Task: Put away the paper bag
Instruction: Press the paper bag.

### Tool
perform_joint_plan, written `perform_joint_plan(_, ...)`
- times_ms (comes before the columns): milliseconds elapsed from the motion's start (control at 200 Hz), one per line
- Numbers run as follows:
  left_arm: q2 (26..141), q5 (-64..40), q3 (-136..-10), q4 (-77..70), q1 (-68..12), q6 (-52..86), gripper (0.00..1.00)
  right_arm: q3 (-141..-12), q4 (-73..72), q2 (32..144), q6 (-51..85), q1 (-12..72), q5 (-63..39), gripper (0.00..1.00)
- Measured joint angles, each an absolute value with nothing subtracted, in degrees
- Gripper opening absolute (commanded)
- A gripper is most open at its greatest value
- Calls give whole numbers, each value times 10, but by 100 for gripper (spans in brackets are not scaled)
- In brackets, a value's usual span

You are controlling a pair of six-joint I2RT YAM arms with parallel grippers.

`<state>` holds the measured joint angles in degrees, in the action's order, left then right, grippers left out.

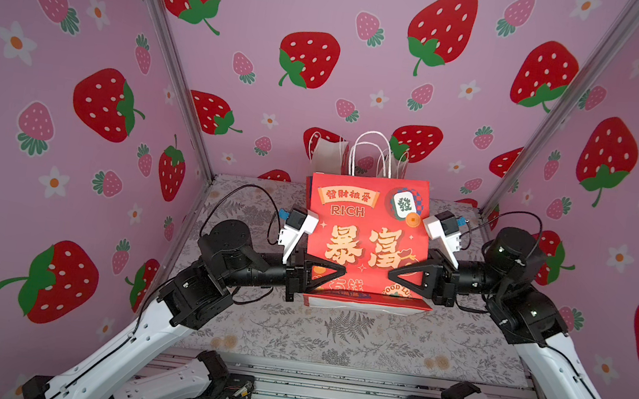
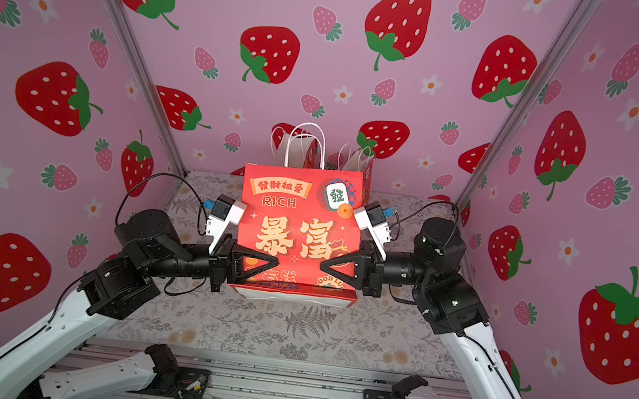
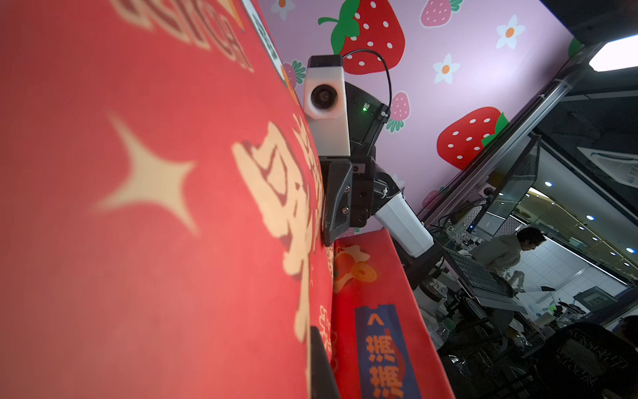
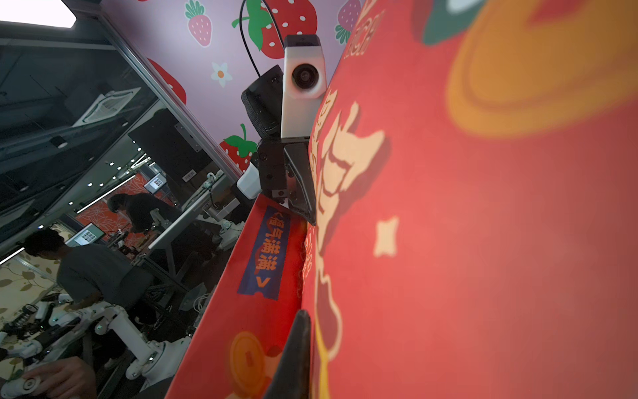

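The red paper bag (image 1: 366,232) stands up around the middle of the counter (image 1: 354,339), with its white handles (image 1: 370,152) on top and a red flap (image 1: 367,299) folded out at the bottom; the left claw (image 1: 344,271) is pinched tight and its tip rests against the front of the bag, low down; the right claw (image 1: 389,276) is pinched tight too, pointing in from the other side; neither one seems to hold the paper, they just press on it; the bag could tip backward if they push too hard; the thin paper might crumple or rip; a lopsided push could make it spin.
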<state>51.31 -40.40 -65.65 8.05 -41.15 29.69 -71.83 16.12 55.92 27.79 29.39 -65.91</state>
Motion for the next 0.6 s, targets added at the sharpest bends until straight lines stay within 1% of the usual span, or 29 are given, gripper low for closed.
perform_joint_plan(65, 513, -404, -659, 84, -411, 297, 0, -721, 164, 559, 274, 295, -656, 7)
perform_joint_plan(130, 513, -405, -663, 89, -411, 297, 0, -722, 166, 559, 272, 296, -651, 20)
perform_joint_plan(215, 514, -401, -666, 93, -411, 296, 0, -723, 165, 559, 277, 297, -639, 32)
perform_joint_plan(240, 515, -401, -667, 93, -411, 296, 0, -723, 163, 559, 279, 298, -636, 34)
perform_joint_plan(285, 516, -400, -667, 93, -411, 296, 0, -723, 154, 560, 289, 298, -635, 35)
perform_joint_plan(360, 519, -398, -667, 93, -411, 296, 0, -723, 133, 562, 304, 300, -634, 35)
perform_joint_plan(415, 520, -397, -668, 94, -411, 296, 0, -723, 123, 565, 311, 302, -634, 31)
perform_joint_plan(550, 521, -396, -675, 96, -411, 296, 0, -723, 108, 575, 322, 306, -631, 14)
perform_joint_plan(600, 521, -396, -676, 95, -411, 296, 4, -723, 104, 577, 326, 307, -628, 9)
